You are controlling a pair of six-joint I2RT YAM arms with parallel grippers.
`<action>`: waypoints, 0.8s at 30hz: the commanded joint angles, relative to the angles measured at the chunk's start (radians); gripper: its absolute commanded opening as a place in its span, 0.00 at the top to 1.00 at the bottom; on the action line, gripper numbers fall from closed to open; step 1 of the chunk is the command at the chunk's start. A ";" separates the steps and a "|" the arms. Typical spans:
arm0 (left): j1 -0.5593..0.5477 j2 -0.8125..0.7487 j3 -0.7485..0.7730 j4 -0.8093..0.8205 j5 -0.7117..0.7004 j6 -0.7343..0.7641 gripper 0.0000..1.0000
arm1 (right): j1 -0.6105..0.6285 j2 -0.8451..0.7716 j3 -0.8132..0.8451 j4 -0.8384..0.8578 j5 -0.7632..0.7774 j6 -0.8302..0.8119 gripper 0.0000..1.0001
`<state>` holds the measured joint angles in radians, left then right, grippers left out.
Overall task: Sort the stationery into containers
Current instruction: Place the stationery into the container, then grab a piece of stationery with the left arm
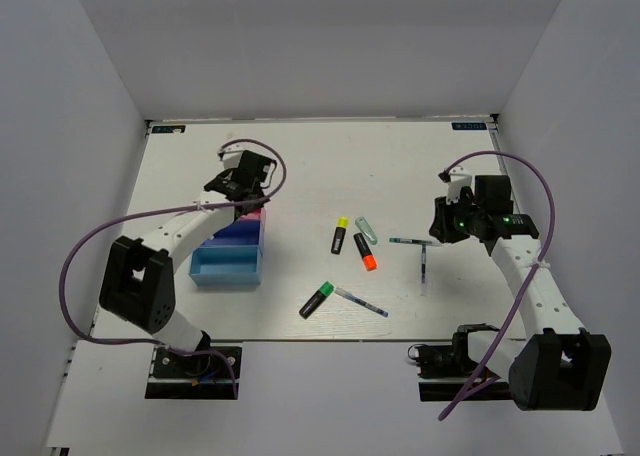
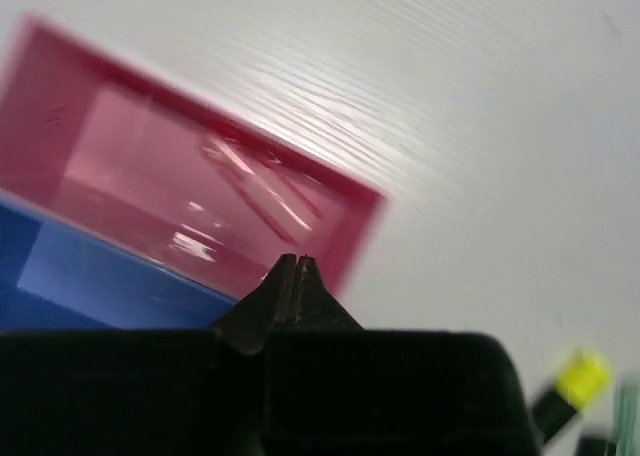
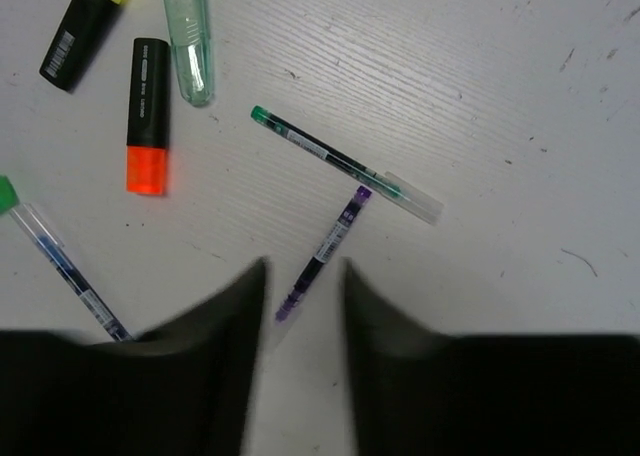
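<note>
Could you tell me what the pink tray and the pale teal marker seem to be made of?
The pink tray looks like glossy, slightly translucent plastic: bright glints streak its floor. The teal marker is probably tinted clear plastic: its barrel looks pale and see-through, though I cannot be sure.

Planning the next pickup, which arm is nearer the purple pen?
Right arm. Its jaws frame the purple pen from above; the left arm is far off, over the pink tray.
</note>
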<state>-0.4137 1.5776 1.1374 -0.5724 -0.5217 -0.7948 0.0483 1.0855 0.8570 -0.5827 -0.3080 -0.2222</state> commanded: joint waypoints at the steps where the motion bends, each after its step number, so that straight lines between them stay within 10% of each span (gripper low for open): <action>1: -0.102 -0.120 0.002 0.123 0.219 0.388 0.94 | -0.002 -0.015 0.039 -0.011 -0.025 0.010 1.00; 4: -0.164 -0.126 -0.004 0.097 0.667 0.500 0.42 | 0.001 0.019 0.043 -0.017 -0.043 -0.005 1.00; 5: -0.165 -0.108 0.005 0.080 0.693 0.503 0.37 | 0.002 0.019 0.046 -0.017 -0.051 -0.006 0.85; 7: -0.200 -0.065 0.031 0.046 0.747 0.523 0.29 | 0.007 0.066 0.062 -0.052 -0.059 -0.012 0.22; 8: -0.226 -0.057 0.030 0.045 0.741 0.523 0.28 | 0.008 0.091 0.069 -0.065 -0.081 -0.026 0.18; 16: -0.398 0.076 0.117 0.046 0.652 0.457 0.30 | 0.009 0.111 0.068 -0.049 -0.027 -0.011 0.72; 24: -0.410 0.079 0.121 0.037 0.648 0.443 0.35 | 0.002 0.135 0.073 -0.051 0.040 0.007 0.68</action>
<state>-0.8215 1.6928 1.2369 -0.5236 0.1280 -0.3489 0.0536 1.2125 0.9039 -0.6334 -0.2874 -0.2256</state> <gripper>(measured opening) 0.651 0.305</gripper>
